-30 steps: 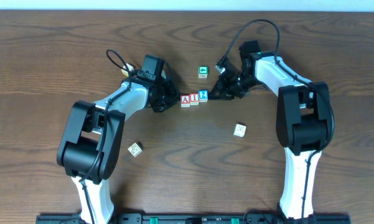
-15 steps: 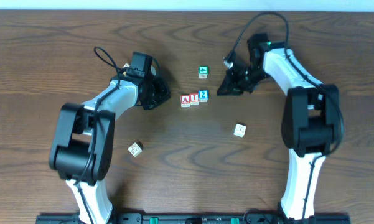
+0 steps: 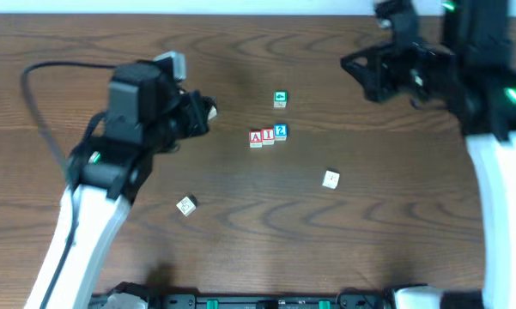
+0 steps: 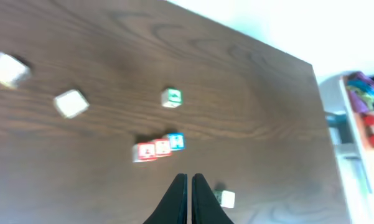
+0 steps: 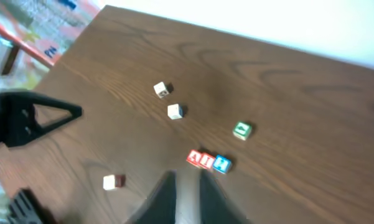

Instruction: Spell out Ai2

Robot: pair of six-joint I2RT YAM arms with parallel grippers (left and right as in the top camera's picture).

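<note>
Three blocks sit touching in a row mid-table: a red A block [image 3: 256, 138], a red i block [image 3: 268, 136] and a blue 2 block [image 3: 280, 131]. The row also shows in the left wrist view [image 4: 162, 148] and in the right wrist view [image 5: 207, 161]. My left gripper [image 3: 208, 110] is raised to the left of the row, shut and empty, its fingertips [image 4: 189, 180] together. My right gripper [image 3: 348, 62] is raised at the far right, well away from the row. Its fingers [image 5: 187, 177] are slightly apart and hold nothing.
A green block [image 3: 280, 99] lies just behind the row. A white block [image 3: 330, 178] lies to the front right and another [image 3: 186, 205] to the front left. Shelves with colourful items [image 4: 361, 112] stand beyond the table's right edge.
Both arms have lifted and pulled back from the block row, the left to the left, the right up and to the far right. The blocks have not moved.
</note>
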